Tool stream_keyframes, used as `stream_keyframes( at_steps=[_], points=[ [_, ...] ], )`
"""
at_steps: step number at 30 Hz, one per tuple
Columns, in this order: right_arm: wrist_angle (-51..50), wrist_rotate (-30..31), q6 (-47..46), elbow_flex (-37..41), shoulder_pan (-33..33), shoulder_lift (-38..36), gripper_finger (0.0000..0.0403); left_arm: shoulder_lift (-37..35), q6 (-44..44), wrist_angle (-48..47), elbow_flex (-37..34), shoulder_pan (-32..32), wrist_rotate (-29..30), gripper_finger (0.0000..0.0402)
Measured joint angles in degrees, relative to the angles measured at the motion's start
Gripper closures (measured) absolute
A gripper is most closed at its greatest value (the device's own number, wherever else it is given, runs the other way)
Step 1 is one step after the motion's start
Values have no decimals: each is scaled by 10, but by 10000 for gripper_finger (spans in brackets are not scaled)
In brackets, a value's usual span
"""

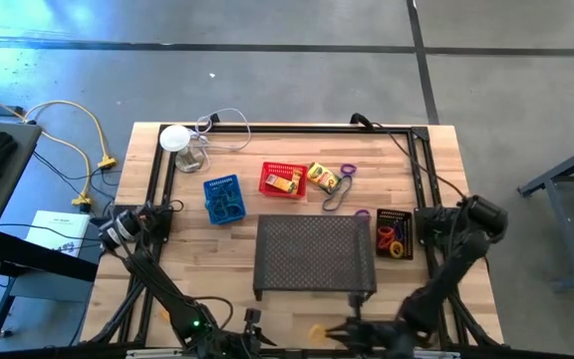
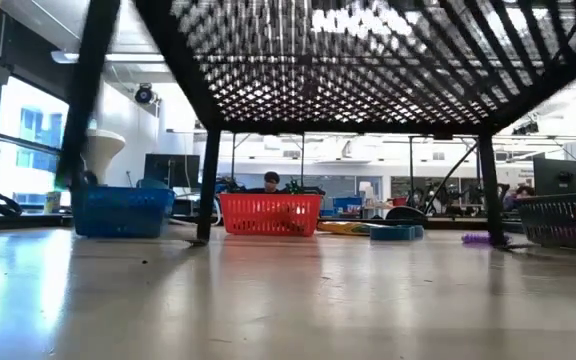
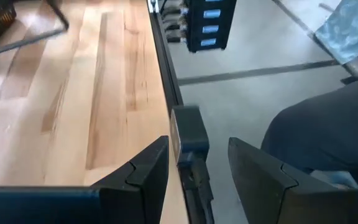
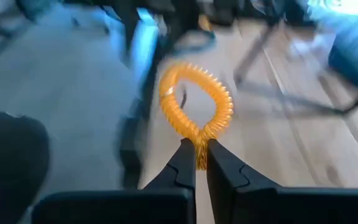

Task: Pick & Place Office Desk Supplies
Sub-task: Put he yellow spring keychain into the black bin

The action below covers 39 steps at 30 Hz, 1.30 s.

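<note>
My right gripper hangs over the table's near edge, shut on an orange coiled rubber-band loop, which shows as a yellow spot in the high view. My left gripper waits open beside it, at the near edge. Its fingers stand on either side of a dark bracket on the table's rail. Farther back stand a blue basket, a red basket with a yellow crayon box in it, and a black basket holding loops. A second crayon box lies near purple loops. My right gripper pinches one short stretch of the orange loop's coil between its two fingertips. The rest of the ring stands out beyond the fingers. The loop is lifted clear of the table.
A large black perforated tray on legs stands in the middle near part of the table. A dark loop and a purple loop lie behind it. A white disc with clear cable sits at the far left.
</note>
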State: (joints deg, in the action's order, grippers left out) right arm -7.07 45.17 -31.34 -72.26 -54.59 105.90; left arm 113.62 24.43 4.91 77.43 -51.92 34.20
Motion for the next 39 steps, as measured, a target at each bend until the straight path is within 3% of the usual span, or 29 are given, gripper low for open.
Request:
stream_keyframes(
  at_steps=[7,39],
  points=[
    [0,59,12,0,-41,-29,398,25,0,5,0,7,1,241],
    [18,29,25,0,-39,-28,399,25,0,18,0,12,1,241]
  ],
)
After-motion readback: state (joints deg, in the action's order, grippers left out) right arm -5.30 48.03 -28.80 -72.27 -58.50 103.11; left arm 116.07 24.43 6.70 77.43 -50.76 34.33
